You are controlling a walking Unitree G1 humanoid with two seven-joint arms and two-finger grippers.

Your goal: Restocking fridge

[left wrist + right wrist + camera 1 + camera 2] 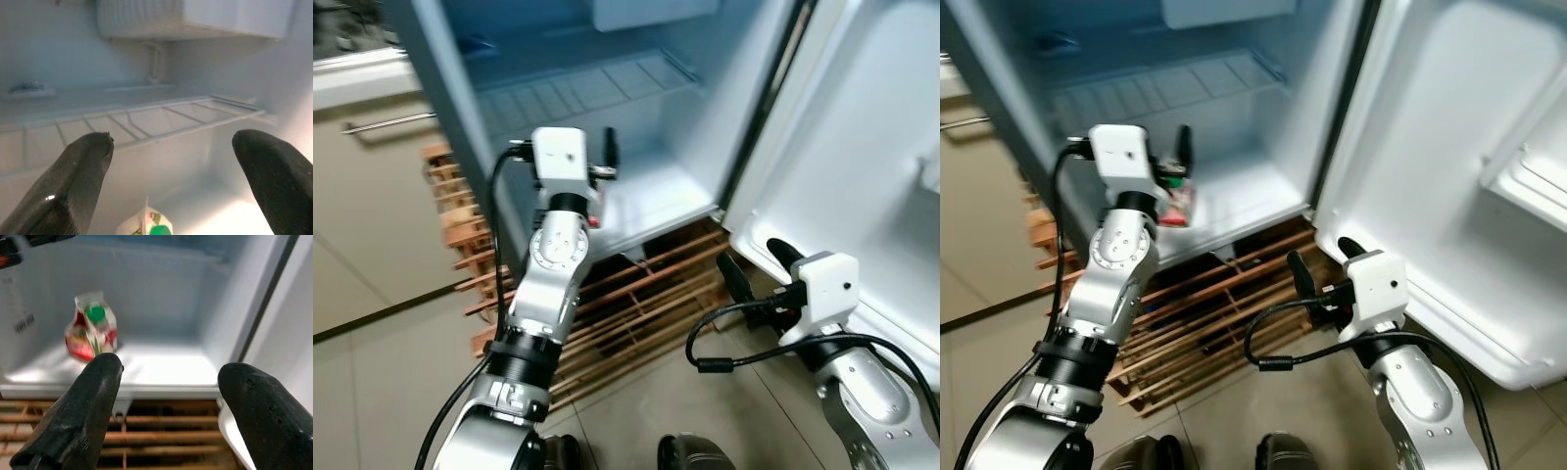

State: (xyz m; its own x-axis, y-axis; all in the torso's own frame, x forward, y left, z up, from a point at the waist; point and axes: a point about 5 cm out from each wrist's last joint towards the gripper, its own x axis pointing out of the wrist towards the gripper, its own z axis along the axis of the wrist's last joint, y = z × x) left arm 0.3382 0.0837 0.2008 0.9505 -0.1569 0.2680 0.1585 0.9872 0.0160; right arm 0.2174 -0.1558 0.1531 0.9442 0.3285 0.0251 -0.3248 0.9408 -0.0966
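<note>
A carton (91,328) is seen standing on the floor of the open fridge (646,108), with both pincers spread and empty.

No writing on the carton can be read; a red and white printed label and a green round cap are shown. The carton is placed upright toward the fridge's left wall, under the wire shelf (146,120). The left pincer (171,171) is held inside the fridge just above the carton, apart from it. The right pincer (166,396) is held low outside the fridge, before its bottom edge beside the open door (862,157), well apart from the carton. A wooden rack (636,304) is seen beneath the fridge.
</note>
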